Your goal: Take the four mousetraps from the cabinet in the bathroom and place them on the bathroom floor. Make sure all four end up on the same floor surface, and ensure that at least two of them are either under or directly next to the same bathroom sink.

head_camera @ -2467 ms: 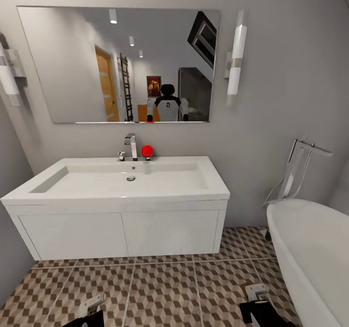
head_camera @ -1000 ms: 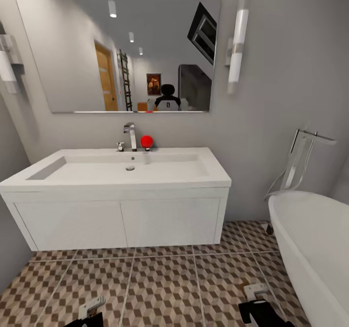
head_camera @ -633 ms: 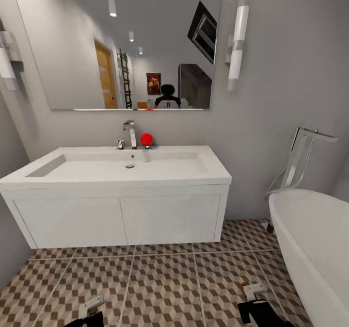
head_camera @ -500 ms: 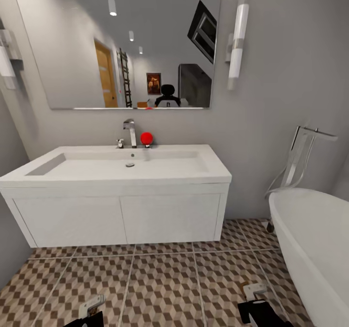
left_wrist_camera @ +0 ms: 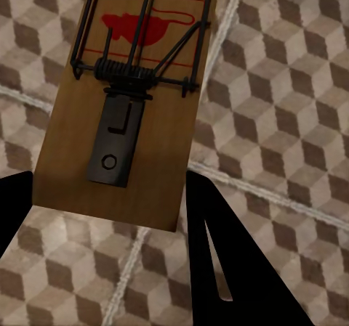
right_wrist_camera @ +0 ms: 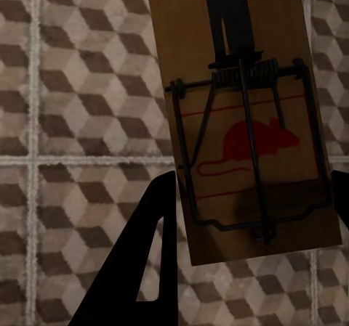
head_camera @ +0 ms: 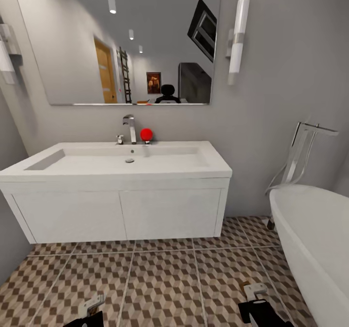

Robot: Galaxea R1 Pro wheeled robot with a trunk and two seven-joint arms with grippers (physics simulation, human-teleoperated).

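Two traps in hand: one mousetrap per arm, each held above the tiled bathroom floor (head_camera: pixel 165 288).
Left jaws: the left gripper (left_wrist_camera: pixel 109 217) pinches a mousetrap (left_wrist_camera: pixel 127 101) by its plain end; the board's long axis runs straight out along the fingers, with the spring bar and red mouse print at the far end.
Right jaws: the right gripper (right_wrist_camera: pixel 251 217) pinches the second mousetrap (right_wrist_camera: pixel 243 115); its long axis also runs along the fingers, but here the red mouse print lies at the gripped end and the flat metal tab points away.
Head view, near: both grippers sit at the lower edge, left (head_camera: pixel 89 307) and right (head_camera: pixel 257 293), low over the cube-patterned tiles.
Key relation: the sink (head_camera: pixel 131 159) on its white vanity unit (head_camera: pixel 121 215) stands ahead of both arms, with bare floor between; the left arm looks the nearer to the vanity's front, while the right sits toward the bathtub (head_camera: pixel 315 239).
Judgement: setting each trap flat just beside the vanity's foot would meet the next-to-the-sink condition.
Far: faucet (head_camera: pixel 130 128), a red ball-shaped object (head_camera: pixel 146 134), mirror (head_camera: pixel 116 40) and wall lamp (head_camera: pixel 237 31).
Writing: none readable; each board bears a printed red mouse outline.
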